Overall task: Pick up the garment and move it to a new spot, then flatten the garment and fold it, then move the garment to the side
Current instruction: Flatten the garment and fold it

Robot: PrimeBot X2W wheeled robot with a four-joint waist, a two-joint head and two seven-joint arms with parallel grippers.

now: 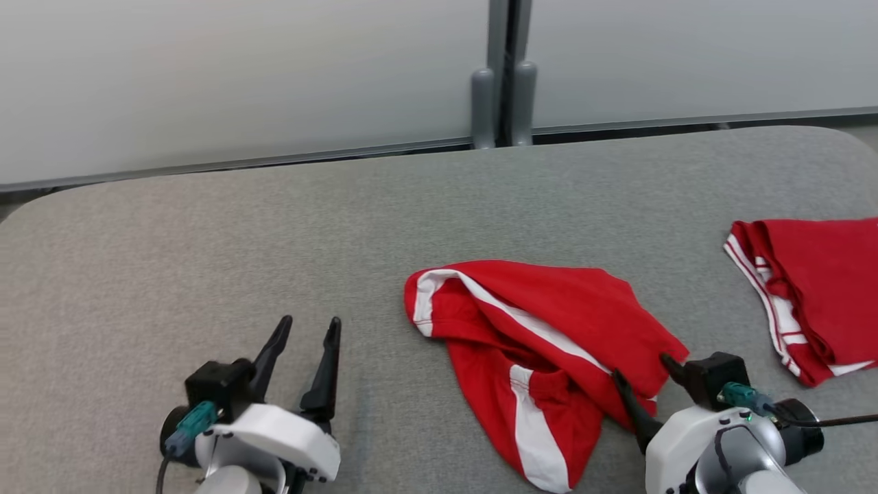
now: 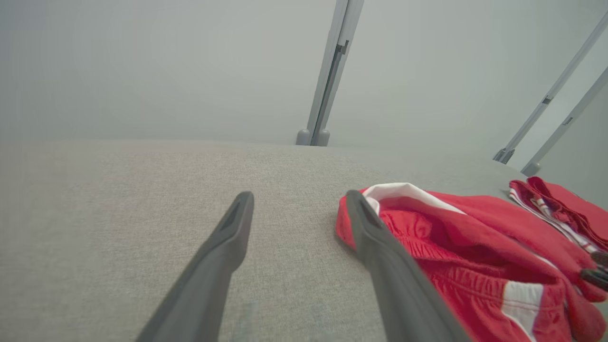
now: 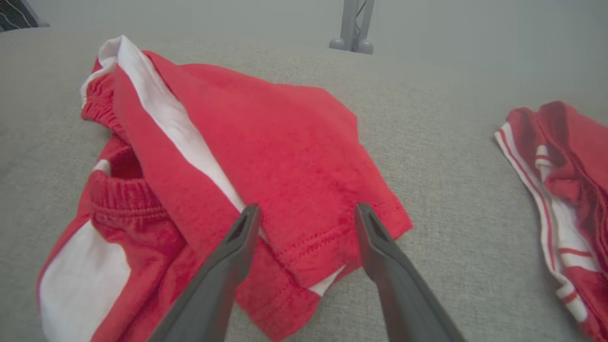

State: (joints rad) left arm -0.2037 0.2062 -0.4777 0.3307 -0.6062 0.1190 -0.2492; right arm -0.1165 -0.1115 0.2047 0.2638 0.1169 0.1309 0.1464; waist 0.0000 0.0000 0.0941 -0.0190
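The garment (image 1: 542,343) is a pair of red shorts with white side stripes, lying crumpled near the table's front middle. It also lies in the left wrist view (image 2: 456,242) and the right wrist view (image 3: 237,161). My left gripper (image 1: 310,328) stands open to the left of it, over bare table, with nothing between its fingers (image 2: 232,228). My right gripper (image 1: 643,367) is open at the garment's right hem, its fingers (image 3: 242,232) spread just above the cloth edge without holding it.
A second red garment with white stripes (image 1: 809,295) lies folded at the table's right edge. The grey fabric-covered table (image 1: 206,261) has free room to the left and back. A frosted wall and a grey post (image 1: 504,75) stand behind.
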